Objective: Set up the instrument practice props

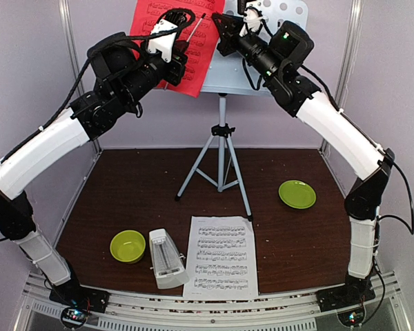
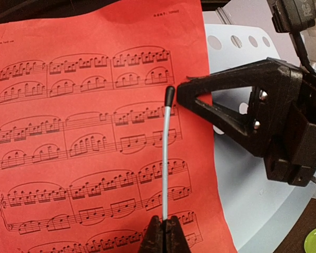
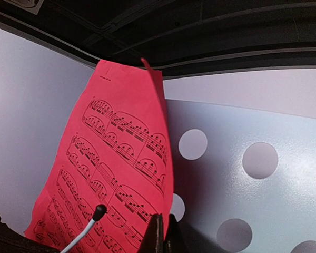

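The red sheet (image 1: 171,41) of printed music stands against the left side of the pale perforated music stand (image 1: 290,17), which sits on a tripod (image 1: 222,158). My left gripper (image 2: 164,224) is shut on the base of a thin white rod (image 2: 165,158) with a black tip, which lies across the red sheet (image 2: 84,137). My right gripper (image 3: 163,221) is shut at the sheet's right edge (image 3: 110,158), which runs down between its fingers. The white sheet (image 1: 222,256) lies flat on the table. The small white metronome (image 1: 167,258) stands beside it.
A lime-green bowl (image 1: 127,246) sits left of the metronome. A lime-green plate (image 1: 297,194) lies to the right of the tripod legs. Both arms are raised high and meet at the stand's desk (image 2: 242,184), right fingertip beside the rod's tip (image 3: 98,212).
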Robot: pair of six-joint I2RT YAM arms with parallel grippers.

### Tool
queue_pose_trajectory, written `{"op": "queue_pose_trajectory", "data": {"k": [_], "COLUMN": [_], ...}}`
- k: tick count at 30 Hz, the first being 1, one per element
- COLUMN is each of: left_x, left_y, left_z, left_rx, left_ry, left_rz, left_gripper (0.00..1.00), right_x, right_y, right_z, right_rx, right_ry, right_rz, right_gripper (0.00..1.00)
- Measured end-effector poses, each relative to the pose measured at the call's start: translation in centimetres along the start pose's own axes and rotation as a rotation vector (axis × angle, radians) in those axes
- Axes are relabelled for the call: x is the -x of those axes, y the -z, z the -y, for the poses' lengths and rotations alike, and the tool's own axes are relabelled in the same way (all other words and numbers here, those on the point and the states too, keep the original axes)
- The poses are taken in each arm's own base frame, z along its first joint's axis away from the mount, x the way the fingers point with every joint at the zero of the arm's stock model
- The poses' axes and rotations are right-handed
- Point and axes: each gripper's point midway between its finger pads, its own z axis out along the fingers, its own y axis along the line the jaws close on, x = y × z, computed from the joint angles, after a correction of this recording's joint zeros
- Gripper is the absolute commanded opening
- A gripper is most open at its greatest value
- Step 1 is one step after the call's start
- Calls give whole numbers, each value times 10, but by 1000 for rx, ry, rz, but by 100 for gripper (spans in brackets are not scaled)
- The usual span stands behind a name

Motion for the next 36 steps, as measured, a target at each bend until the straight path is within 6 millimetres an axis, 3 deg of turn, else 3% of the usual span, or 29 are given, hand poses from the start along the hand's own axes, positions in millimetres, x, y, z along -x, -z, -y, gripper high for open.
{"op": "queue_pose_trajectory", "data": {"k": [13,24,36], "left_x": [0,0,0], "left_y": [0,0,0], "left_z": [0,0,0], "left_rx": [0,-1,0], "left_ry": [1,1,1], "left_rz": [1,1,1], "left_gripper": [1,1,1], "right_x": [19,29,22], "right_y": [1,2,-1], "right_z": [16,18,13], "right_rx": [-32,-42,-23], "right_ry": [79,84,112], "right_rz": [49,96,109], "right_gripper": [0,0,0]}}
